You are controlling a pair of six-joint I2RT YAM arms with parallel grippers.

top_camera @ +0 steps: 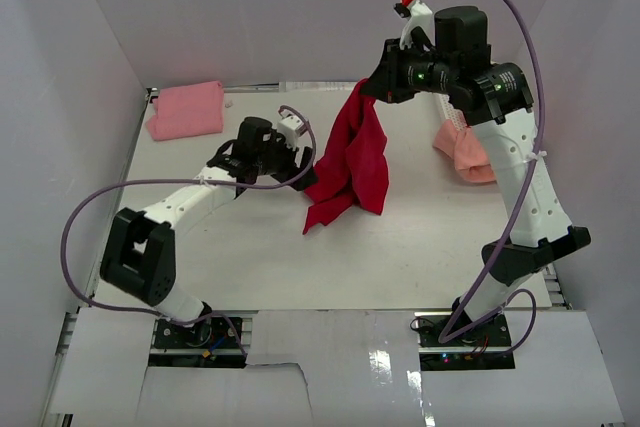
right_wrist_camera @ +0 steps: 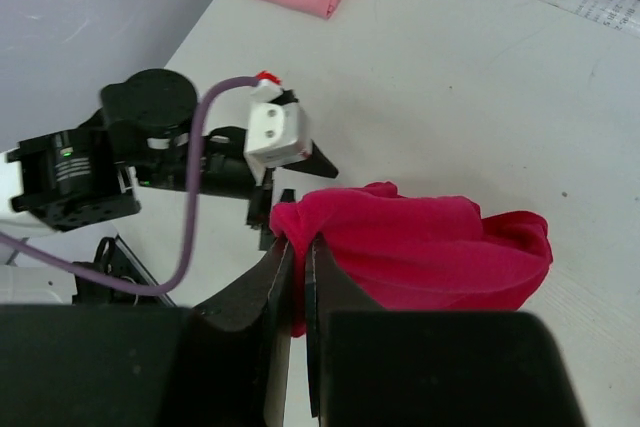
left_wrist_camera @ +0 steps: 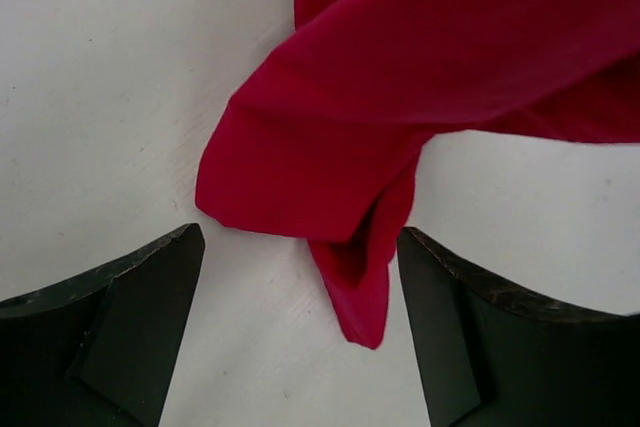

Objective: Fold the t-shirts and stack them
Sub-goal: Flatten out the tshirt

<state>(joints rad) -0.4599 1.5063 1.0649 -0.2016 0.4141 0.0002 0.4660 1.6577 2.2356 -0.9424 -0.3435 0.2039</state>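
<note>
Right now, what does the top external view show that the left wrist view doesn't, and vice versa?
Top external only: the right pincer shut on the top of the red t-shirt, holding it up; a folded pink t-shirt at the far left corner; a salmon-peach t-shirt partly hidden by the right arm. Left wrist only: a narrow tail of the red cloth between the open left pincer fingers. Both: the red t-shirt, the left pincer beside it, the white table.
</note>
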